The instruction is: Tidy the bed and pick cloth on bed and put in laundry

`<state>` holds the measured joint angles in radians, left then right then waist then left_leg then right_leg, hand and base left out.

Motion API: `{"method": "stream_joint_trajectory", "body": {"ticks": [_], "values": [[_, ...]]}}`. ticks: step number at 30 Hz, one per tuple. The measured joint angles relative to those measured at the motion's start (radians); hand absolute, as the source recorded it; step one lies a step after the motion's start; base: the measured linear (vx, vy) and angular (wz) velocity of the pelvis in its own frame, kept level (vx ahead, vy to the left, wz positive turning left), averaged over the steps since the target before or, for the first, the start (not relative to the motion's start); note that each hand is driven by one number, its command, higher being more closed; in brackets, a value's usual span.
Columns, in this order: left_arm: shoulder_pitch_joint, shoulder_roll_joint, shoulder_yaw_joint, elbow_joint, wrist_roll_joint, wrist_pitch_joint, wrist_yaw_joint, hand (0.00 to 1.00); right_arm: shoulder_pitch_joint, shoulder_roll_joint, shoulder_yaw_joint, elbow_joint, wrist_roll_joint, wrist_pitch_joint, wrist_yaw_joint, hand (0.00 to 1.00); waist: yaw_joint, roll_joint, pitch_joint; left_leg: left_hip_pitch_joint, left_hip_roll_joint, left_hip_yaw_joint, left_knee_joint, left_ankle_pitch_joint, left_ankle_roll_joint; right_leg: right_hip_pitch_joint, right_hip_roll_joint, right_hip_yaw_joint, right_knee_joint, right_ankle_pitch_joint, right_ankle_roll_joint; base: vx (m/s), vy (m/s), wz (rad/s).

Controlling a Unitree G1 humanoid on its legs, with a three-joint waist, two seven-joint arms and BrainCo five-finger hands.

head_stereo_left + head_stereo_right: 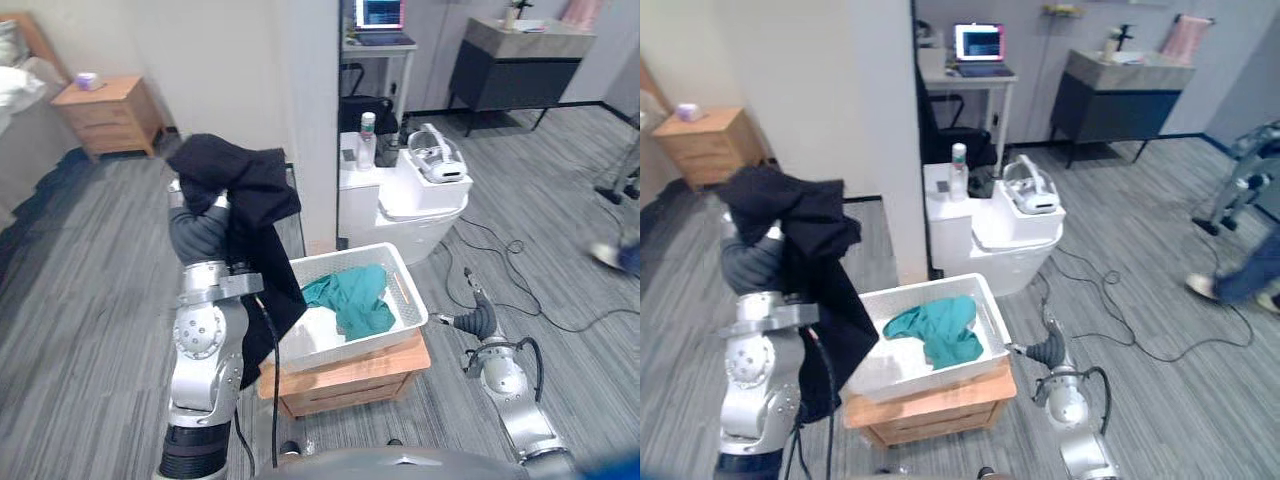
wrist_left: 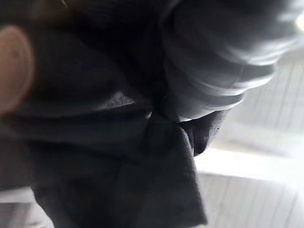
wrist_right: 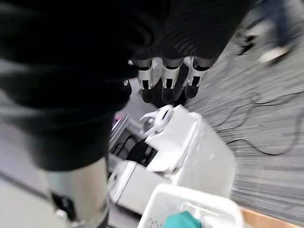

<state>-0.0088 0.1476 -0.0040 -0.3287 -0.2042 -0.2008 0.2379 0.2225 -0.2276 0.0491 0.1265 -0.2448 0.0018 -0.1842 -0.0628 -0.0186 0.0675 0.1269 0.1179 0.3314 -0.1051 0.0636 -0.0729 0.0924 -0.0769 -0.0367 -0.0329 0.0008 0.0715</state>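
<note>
A black cloth (image 1: 255,215) is draped over my raised left hand (image 1: 198,232) and hangs down along the forearm, just left of the basket. In the left wrist view the same cloth (image 2: 118,180) covers much of the picture. A white laundry basket (image 1: 405,275) stands on a low wooden crate (image 1: 350,380), with a teal cloth (image 1: 350,298) and a white cloth (image 1: 315,330) inside. My right hand (image 1: 478,320) is low at the basket's right side, open and holding nothing, its fingers (image 3: 164,83) straight.
Behind the basket stands a white toilet (image 1: 420,200) with a bottle (image 1: 367,140) and a headset (image 1: 440,160) on top. A wall corner (image 1: 300,100) rises behind my left arm. A wooden nightstand (image 1: 108,112) and the bed's edge (image 1: 15,90) are far left. A person's shoe (image 1: 610,255) is at right.
</note>
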Motion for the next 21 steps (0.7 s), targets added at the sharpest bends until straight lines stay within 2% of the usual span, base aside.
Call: {"method": "stream_joint_trajectory", "body": {"ticks": [3, 5, 9, 11, 16, 21], "values": [[-0.025, 0.021, -0.002, 0.045, 0.052, 0.001, 0.0, 1.0, 0.054, 0.03, -0.05, -0.001, 0.051, 0.004, 0.023, 0.0, -0.006, 0.005, -0.002, 0.01, 0.004, 0.026, 0.0, -0.004, -0.001, -0.01, 0.005, 0.025, 0.01, 0.002, 0.004, 0.05, 0.015, -0.31], [-0.029, 0.041, -0.007, 0.058, 0.123, 0.001, -0.001, 1.0, 0.13, 0.05, -0.106, -0.002, 0.086, 0.002, 0.037, 0.0, -0.02, 0.016, -0.011, 0.016, 0.007, 0.052, 0.0, -0.018, -0.006, -0.013, 0.007, 0.044, 0.015, -0.001, 0.002, 0.05, 0.01, -0.3], [-0.046, 0.07, -0.009, 0.119, 0.157, 0.0, -0.01, 1.0, 0.222, 0.062, -0.176, 0.022, 0.096, -0.013, 0.063, 0.0, -0.041, 0.032, -0.028, 0.034, 0.013, 0.087, 0.0, -0.035, -0.01, -0.015, 0.007, 0.074, 0.02, -0.007, 0.003, 0.06, 0.018, -0.26], [-0.062, 0.089, -0.01, 0.167, 0.158, 0.0, -0.027, 1.0, 0.261, 0.071, -0.194, 0.07, 0.1, -0.042, 0.075, 0.0, -0.059, 0.029, -0.038, 0.044, 0.016, 0.099, -0.001, -0.043, -0.013, -0.014, 0.009, 0.082, 0.028, -0.012, 0.001, 0.07, 0.02, -0.14], [-0.107, 0.109, -0.04, 0.288, 0.163, 0.007, -0.09, 1.0, 0.307, 0.105, -0.192, 0.15, 0.126, -0.11, 0.112, 0.0, -0.075, 0.014, -0.049, 0.055, 0.023, 0.131, -0.001, -0.06, -0.012, -0.025, 0.016, 0.109, 0.043, -0.018, -0.005, 0.05, 0.006, -0.14], [-0.111, 0.118, -0.109, 0.537, 0.198, 0.084, -0.15, 1.0, 0.305, 0.107, -0.138, 0.221, 0.135, -0.18, 0.138, 0.0, -0.094, 0.008, -0.053, 0.063, 0.025, 0.204, -0.001, -0.078, -0.019, -0.056, 0.023, 0.165, 0.052, -0.017, -0.006, 0.04, 0.019, -0.36]]}}
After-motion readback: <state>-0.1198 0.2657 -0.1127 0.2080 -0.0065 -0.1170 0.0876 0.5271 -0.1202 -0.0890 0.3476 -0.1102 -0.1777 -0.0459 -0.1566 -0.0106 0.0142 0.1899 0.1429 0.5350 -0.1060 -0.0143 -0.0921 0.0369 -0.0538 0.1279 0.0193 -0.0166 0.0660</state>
